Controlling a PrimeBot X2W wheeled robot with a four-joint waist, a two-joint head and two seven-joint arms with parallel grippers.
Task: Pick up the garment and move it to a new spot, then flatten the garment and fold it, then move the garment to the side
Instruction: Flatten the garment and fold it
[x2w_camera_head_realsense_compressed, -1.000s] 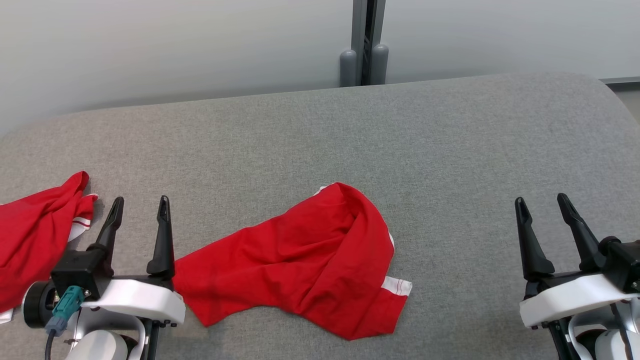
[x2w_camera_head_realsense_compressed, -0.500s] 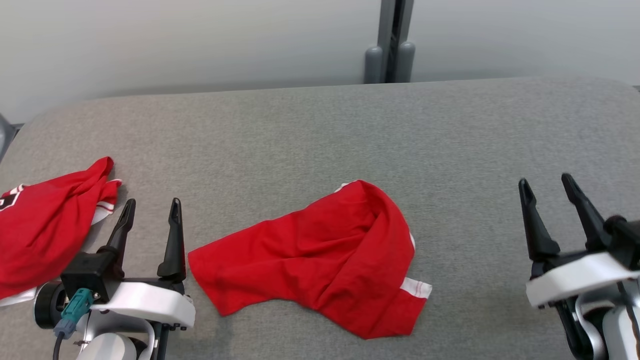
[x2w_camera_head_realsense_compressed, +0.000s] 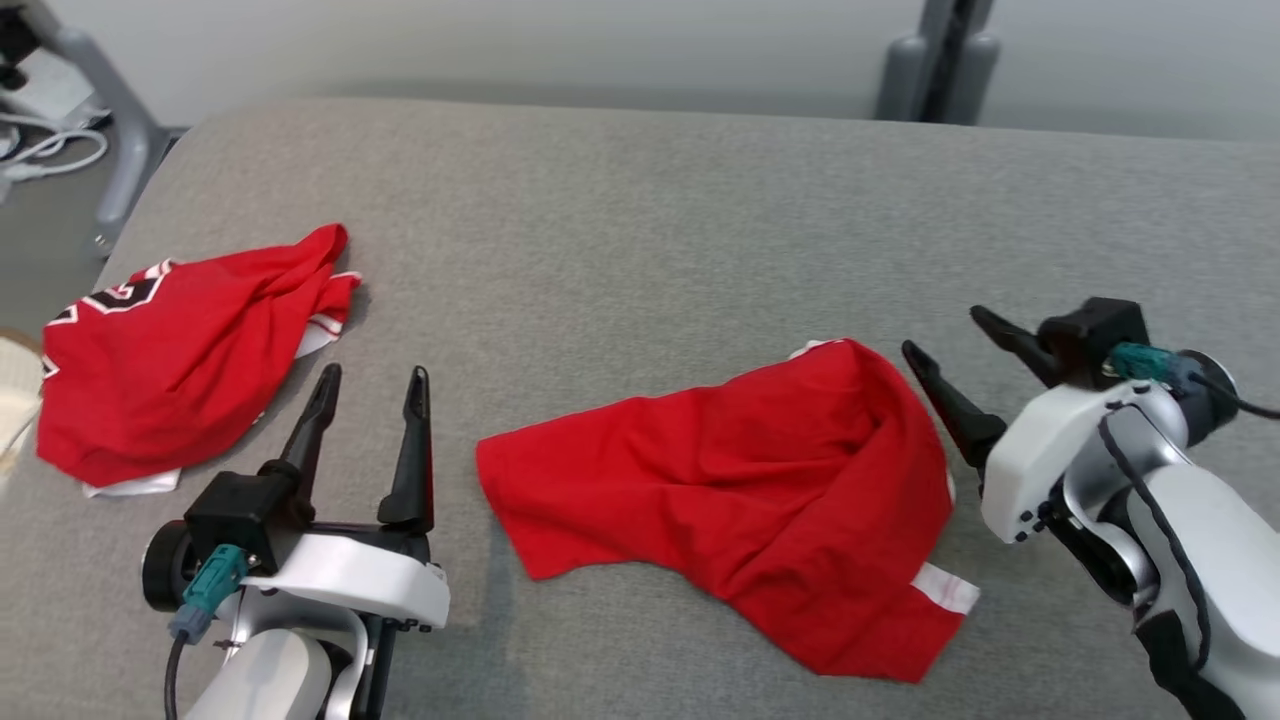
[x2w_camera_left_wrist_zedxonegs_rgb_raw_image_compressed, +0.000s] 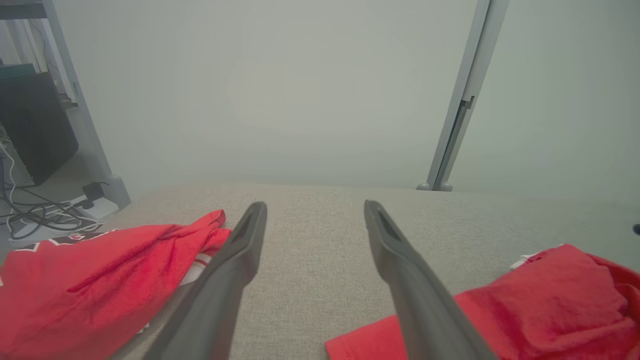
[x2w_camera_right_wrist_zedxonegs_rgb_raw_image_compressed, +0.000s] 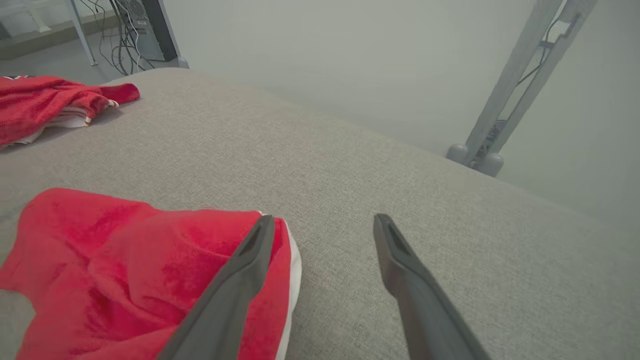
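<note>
Centrally, crumpled red garment (x2w_camera_head_realsense_compressed: 740, 500) lies between left gripper (x2w_camera_head_realsense_compressed: 375, 372) and right gripper (x2w_camera_head_realsense_compressed: 940, 328), both spread wide.

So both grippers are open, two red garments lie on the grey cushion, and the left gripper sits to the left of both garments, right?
Not quite. The head view shows the left gripper between them: the far-left garment on its left, the middle garment on its right. The rest holds: it and the right gripper are open, and both garments lie on the grey cushion.
</note>
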